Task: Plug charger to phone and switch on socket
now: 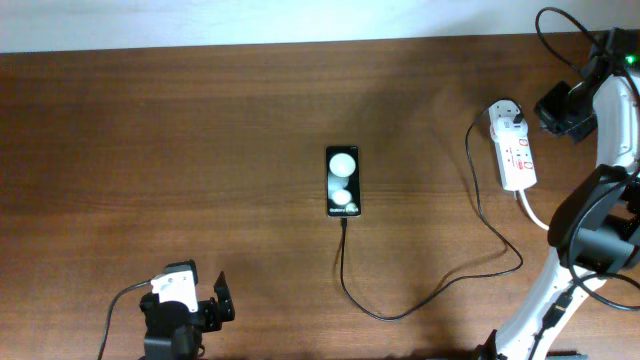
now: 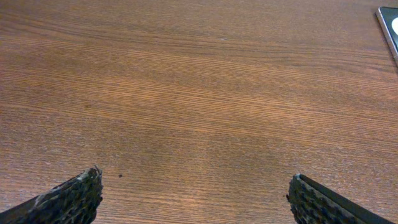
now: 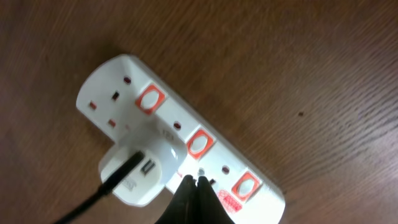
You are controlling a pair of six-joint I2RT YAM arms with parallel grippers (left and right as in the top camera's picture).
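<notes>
The black phone point(image 1: 342, 181) lies flat mid-table, two white reflections on its screen. The thin black charger cable point(image 1: 430, 290) enters its near end, loops across the table and runs to a white plug adapter point(image 1: 508, 117) seated in the white socket strip point(image 1: 517, 153). In the right wrist view the strip point(image 3: 186, 134) shows three red switches, the adapter point(image 3: 144, 169) in it. My right gripper point(image 3: 194, 180) is shut and empty, tips just above the strip between the middle and end switches. My left gripper point(image 2: 194, 196) is open, empty, over bare wood at the front left; the phone's corner point(image 2: 389, 25) shows.
The strip's thick white cord point(image 1: 532, 212) curves off toward the right arm's base point(image 1: 590, 225). Black arm cables hang at the far right edge. The left arm point(image 1: 180, 305) sits at the table's front edge.
</notes>
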